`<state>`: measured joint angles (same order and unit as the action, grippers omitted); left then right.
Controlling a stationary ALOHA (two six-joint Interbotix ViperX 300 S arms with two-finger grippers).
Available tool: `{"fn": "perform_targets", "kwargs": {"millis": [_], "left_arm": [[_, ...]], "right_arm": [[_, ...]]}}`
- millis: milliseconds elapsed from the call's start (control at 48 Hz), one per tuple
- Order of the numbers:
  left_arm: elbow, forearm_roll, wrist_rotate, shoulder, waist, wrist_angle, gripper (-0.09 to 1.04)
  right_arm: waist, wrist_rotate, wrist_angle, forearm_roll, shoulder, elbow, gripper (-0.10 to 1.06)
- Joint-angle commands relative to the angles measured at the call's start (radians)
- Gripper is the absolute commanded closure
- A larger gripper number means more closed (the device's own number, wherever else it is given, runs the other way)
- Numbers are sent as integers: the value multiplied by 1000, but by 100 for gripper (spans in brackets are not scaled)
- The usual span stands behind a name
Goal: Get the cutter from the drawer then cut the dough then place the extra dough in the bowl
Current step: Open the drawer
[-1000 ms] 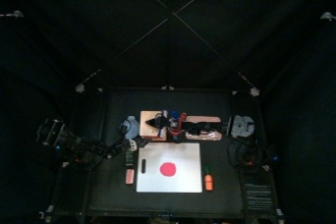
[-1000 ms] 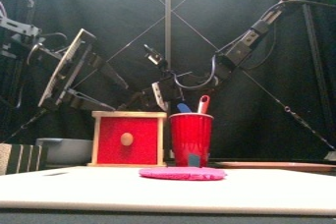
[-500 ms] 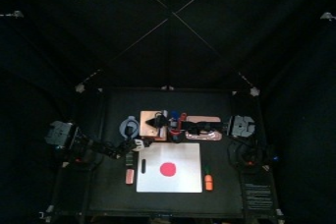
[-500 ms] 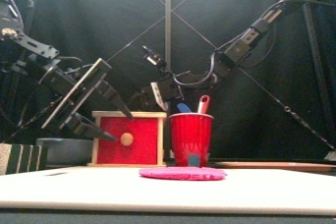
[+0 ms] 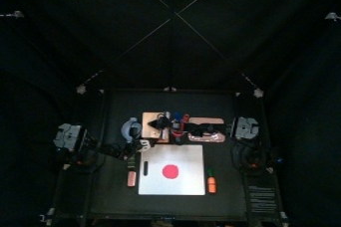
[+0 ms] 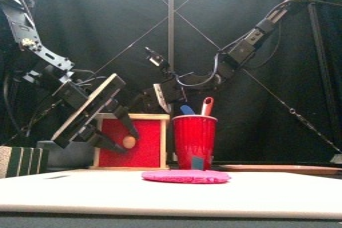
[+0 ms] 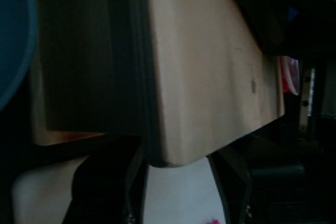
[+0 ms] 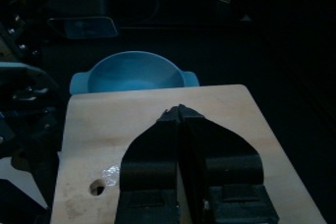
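Nearest you, the pink dough disc (image 6: 186,176) lies flat in the middle of the white cutting board (image 6: 80,197), whole and uncut. Behind the board stands the red cup (image 6: 195,142) with a blue knife (image 6: 186,110) and a red knife (image 6: 207,105) in it. Just beside it on your left is the wooden box (image 6: 163,142), its red drawer front (image 6: 140,150) flush with the frame. Your left gripper (image 7: 178,164) hangs at that drawer front with its fingers spread. The wrist view shows a corner of the box between them, but you cannot tell whether they touch it. The blue-grey bowl (image 6: 67,152) sits left of the box. Farthest back, your right gripper (image 8: 180,115) reaches over the box's top, its fingers pressed together and holding nothing.
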<state>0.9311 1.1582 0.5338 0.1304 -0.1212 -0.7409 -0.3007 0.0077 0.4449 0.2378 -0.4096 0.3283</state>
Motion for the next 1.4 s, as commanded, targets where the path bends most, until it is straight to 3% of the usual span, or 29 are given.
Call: {"fn": "perform_targets", "kwargs": {"millis": [21, 375, 562, 1396], "left_arm": [[-32, 3, 0, 3, 18, 0, 26], [-20, 15, 0, 6, 12, 40, 43], [-20, 29, 0, -2, -48, 74, 53], [-17, 150, 2, -32, -245, 227, 54]], "right_arm": [[8, -3, -12, -5, 17, 0, 92], [9, -3, -12, -9, 17, 0, 92], [8, -3, -12, -20, 17, -2, 92], [2, -3, -26, -20, 17, -11, 92]]}}
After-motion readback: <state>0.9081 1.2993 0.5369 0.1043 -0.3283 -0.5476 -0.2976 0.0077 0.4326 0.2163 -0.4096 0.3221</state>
